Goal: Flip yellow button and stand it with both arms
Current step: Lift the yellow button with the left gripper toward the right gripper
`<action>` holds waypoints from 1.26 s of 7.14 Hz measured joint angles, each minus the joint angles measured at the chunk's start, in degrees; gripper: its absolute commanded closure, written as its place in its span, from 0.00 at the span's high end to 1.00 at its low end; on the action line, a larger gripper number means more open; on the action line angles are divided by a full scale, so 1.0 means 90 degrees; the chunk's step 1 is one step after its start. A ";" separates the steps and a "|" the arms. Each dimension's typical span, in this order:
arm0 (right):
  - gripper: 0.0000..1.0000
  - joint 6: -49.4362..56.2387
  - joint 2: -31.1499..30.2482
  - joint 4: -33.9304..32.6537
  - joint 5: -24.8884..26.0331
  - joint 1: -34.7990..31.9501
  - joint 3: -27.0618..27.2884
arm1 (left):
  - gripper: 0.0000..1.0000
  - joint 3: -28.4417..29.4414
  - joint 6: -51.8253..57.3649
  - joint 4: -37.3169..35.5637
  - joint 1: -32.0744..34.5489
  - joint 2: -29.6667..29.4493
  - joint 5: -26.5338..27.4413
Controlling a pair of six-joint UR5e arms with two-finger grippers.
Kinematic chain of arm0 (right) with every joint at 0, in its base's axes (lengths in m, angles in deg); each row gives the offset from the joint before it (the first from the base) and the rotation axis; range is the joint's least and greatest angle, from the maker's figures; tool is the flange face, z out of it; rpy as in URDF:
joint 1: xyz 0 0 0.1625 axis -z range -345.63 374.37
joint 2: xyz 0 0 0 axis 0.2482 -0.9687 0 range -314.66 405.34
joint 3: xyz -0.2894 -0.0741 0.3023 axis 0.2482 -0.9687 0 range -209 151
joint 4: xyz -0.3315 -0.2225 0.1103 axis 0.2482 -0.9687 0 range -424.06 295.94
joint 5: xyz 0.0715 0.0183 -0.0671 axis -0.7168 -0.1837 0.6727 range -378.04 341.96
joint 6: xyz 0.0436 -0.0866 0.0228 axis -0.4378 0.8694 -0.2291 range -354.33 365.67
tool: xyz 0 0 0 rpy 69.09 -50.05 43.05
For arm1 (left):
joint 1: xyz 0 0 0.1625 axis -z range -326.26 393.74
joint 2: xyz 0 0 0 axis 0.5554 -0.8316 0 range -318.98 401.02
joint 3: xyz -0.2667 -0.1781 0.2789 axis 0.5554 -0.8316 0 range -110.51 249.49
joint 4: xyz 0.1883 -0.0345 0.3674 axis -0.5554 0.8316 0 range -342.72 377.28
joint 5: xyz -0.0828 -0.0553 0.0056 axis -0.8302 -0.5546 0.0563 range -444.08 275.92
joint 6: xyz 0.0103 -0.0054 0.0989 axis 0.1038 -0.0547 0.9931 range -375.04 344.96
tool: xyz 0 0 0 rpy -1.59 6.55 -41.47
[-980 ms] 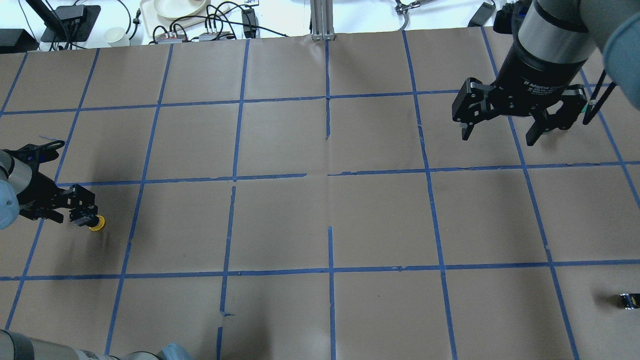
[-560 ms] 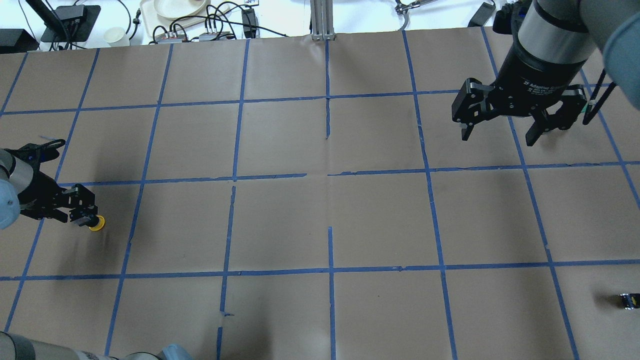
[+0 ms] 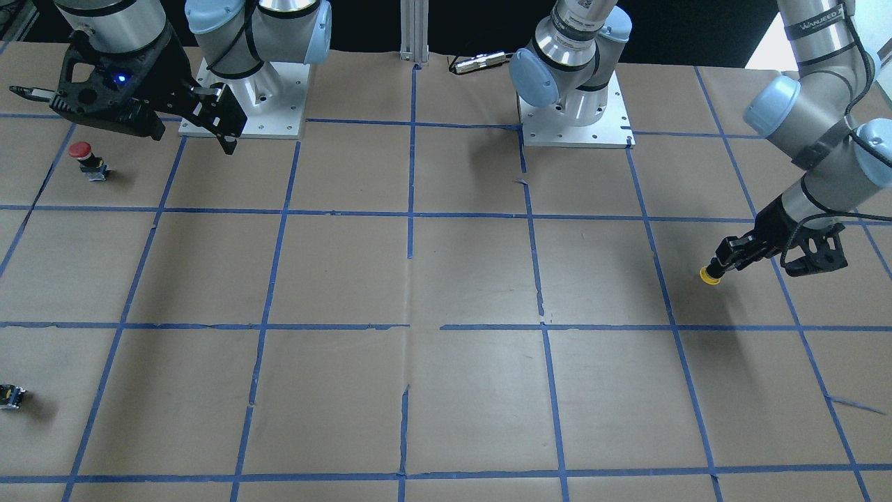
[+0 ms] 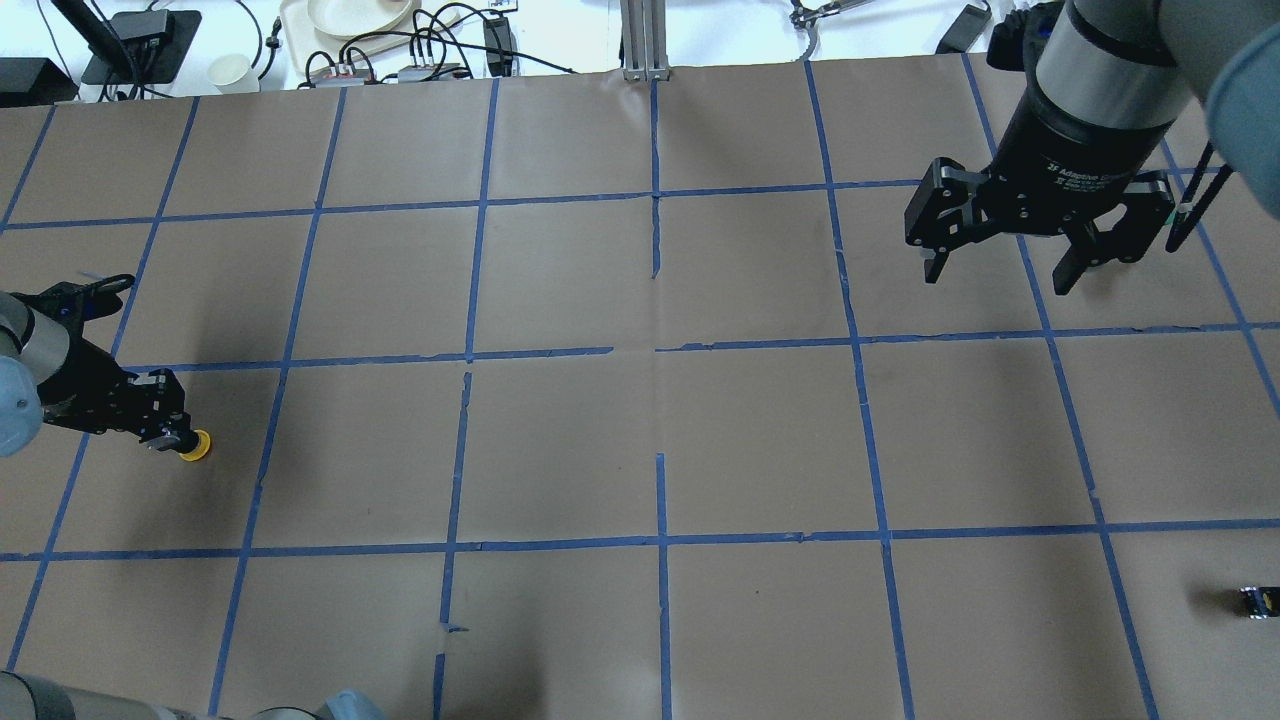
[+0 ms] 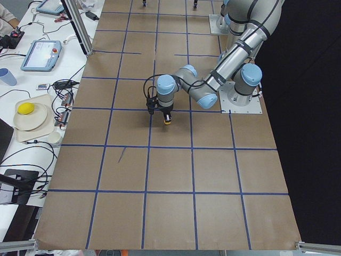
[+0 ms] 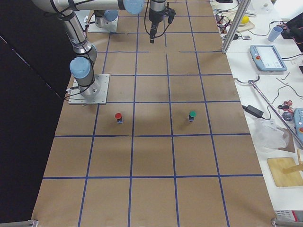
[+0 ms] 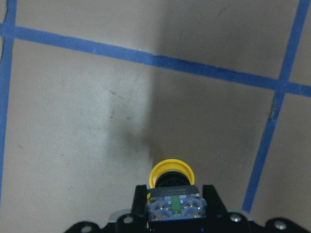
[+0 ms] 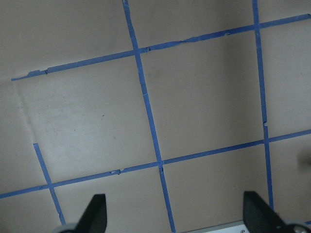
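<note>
The yellow button [image 4: 195,446] is held in my left gripper [image 4: 166,432] at the table's left side. The gripper is shut on its black body and grey base [image 7: 175,206], and the yellow cap [image 7: 170,172] points away from the gripper, low over the paper. I cannot tell whether the cap touches the paper. The button also shows in the front view [image 3: 709,276] and in the left side view [image 5: 167,121]. My right gripper [image 4: 998,274] hangs open and empty high over the far right; its fingers [image 8: 95,213] frame bare paper.
A red-capped button [image 3: 83,157] stands under the right arm. A green-capped button [image 6: 191,115] stands further out on the right. The red-capped button's base shows near the right front edge. Cables and dishes [image 4: 350,20] sit beyond the far edge.
My left gripper has closed on the yellow button; the button has barely moved. The right gripper has stayed in place, open.
</note>
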 measured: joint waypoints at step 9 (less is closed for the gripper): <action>1.00 -0.2160 0.0319 0.0005 -0.2226 0.0703 -0.0094 | 0.23 0.0905 -0.0225 0.4088 0.3196 0.1154 -0.6789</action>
